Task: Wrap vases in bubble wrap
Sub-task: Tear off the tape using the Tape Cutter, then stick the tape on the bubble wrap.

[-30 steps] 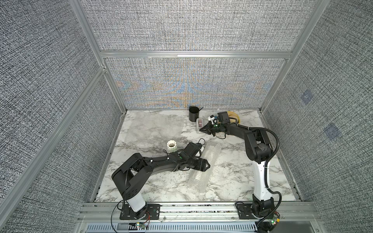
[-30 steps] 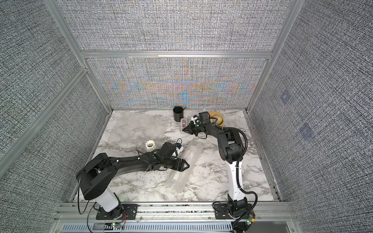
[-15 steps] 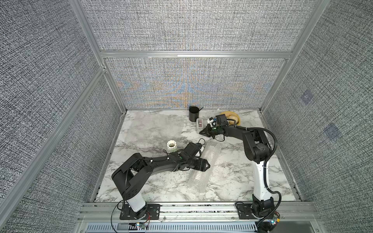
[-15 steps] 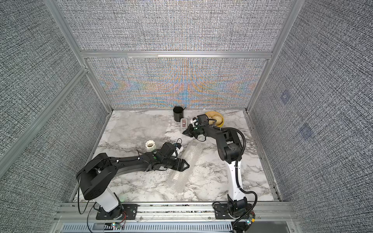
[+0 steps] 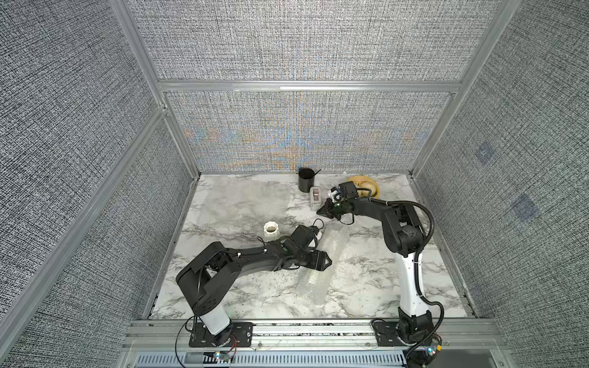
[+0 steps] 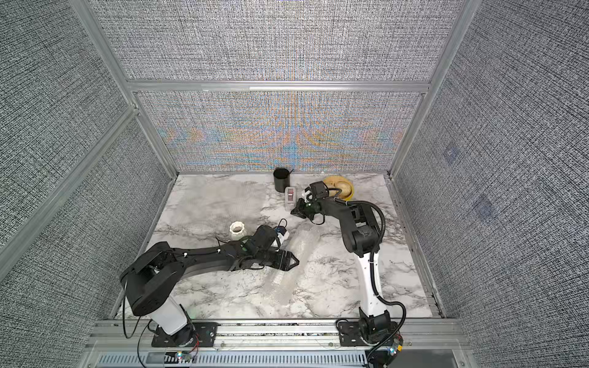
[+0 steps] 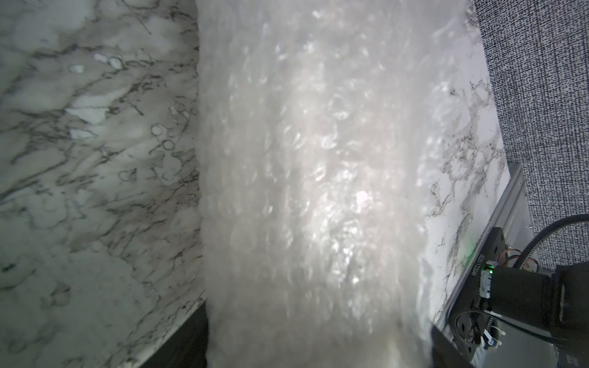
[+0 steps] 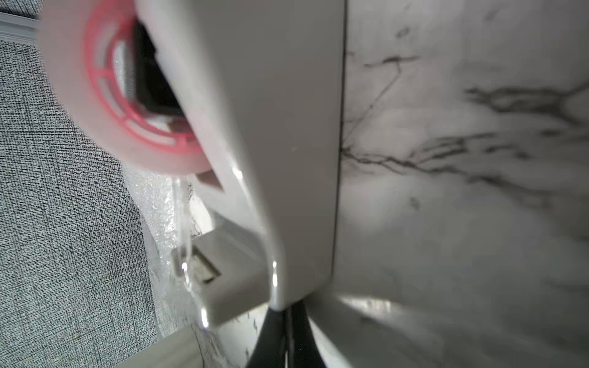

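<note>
A short white ribbed vase (image 5: 271, 231) (image 6: 237, 231) stands upright left of centre. A roll of bubble wrap (image 5: 314, 283) (image 6: 285, 286) (image 7: 318, 178) lies on the marble with a pale shape inside; what it is cannot be made out. My left gripper (image 5: 325, 259) (image 6: 294, 262) straddles its middle, and a dark finger (image 7: 181, 347) shows at each side of the roll, pressed to it. My right gripper (image 5: 320, 211) (image 6: 294, 212) (image 8: 288, 331) is shut, its tips against the near end of a white tape dispenser (image 5: 315, 197) (image 8: 287, 143). A flat sheet of bubble wrap (image 5: 245, 204) lies at the back left.
A black cup (image 5: 306, 180) stands at the back wall beside the dispenser. A yellow bowl-like thing (image 5: 369, 188) sits behind the right wrist. A clear tape strip (image 8: 183, 242) hangs from the red-cored reel (image 8: 105, 86). Grey panel walls close in three sides.
My right gripper has shifted slightly toward the front along the tape dispenser. The left arm and the roll have stayed put.
</note>
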{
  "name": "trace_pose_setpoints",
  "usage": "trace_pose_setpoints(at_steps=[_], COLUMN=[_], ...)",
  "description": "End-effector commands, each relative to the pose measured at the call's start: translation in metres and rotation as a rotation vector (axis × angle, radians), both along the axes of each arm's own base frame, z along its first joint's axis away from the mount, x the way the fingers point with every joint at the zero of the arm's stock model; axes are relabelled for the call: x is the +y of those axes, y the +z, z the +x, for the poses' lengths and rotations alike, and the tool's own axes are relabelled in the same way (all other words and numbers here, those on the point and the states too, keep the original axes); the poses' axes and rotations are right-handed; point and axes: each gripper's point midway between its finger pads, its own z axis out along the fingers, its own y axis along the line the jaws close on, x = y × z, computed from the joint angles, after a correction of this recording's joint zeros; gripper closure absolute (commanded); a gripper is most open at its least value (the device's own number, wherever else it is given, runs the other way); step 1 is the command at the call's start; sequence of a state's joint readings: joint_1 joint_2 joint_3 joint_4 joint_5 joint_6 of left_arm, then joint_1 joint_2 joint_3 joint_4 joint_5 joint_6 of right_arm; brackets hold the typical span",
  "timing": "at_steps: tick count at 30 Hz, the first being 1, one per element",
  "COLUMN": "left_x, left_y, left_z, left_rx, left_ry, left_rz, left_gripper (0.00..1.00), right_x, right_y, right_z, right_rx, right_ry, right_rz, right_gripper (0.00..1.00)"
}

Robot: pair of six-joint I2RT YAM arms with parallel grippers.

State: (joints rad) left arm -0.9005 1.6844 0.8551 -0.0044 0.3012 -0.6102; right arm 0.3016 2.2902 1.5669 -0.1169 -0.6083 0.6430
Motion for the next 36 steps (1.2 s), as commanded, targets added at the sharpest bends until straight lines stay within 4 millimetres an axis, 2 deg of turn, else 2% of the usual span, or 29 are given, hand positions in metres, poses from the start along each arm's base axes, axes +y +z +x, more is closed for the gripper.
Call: trace_pose_setpoints(at_steps=[1,5,10,14,17,23,26,27,31,36], left_x=[0.055,0.053,0.05,0.047,0.046,0.043,0.042,0.042,0.042,0.043], left_y=[-0.044,-0.044,-0.042,-0.042,-0.041,-0.039,-0.039,-0.038,-0.039,-0.039], left_z=[-0.02,-0.019,-0.018,-0.018,-0.019,-0.021,-0.022,-0.023,-0.024,-0.026], left_rx=[0.091,0.089,0.079,0.074,0.069,0.053,0.054,0.052,0.042,0.034], left_ry=[0.046,0.033,0.021,0.004,-0.011,-0.044,-0.058,-0.063,-0.081,-0.102], left_rz=[0.277,0.27,0.261,0.25,0.24,0.225,0.219,0.213,0.208,0.202], left_gripper=[0.4,0.4,0.4,0.4,0.4,0.41,0.42,0.42,0.43,0.44], right_x=[-0.006,0.003,-0.002,-0.003,-0.008,-0.023,-0.028,-0.029,-0.029,-0.026], right_y=[0.003,0.053,0.093,0.12,0.136,0.143,0.141,0.134,0.119,0.109], right_z=[-0.006,-0.01,-0.027,-0.06,-0.097,-0.168,-0.197,-0.209,-0.234,-0.245], right_rx=[0.003,-0.08,-0.137,-0.15,-0.152,-0.116,-0.088,-0.061,-0.017,-0.062], right_ry=[0.0,0.038,0.067,0.132,0.184,0.259,0.278,0.284,0.31,0.362], right_rz=[-0.034,0.03,0.071,0.134,0.155,0.159,0.153,0.148,0.103,0.014], right_gripper=[1.0,1.0,1.0,1.0,1.0,1.0,1.0,1.0,1.0,1.0])
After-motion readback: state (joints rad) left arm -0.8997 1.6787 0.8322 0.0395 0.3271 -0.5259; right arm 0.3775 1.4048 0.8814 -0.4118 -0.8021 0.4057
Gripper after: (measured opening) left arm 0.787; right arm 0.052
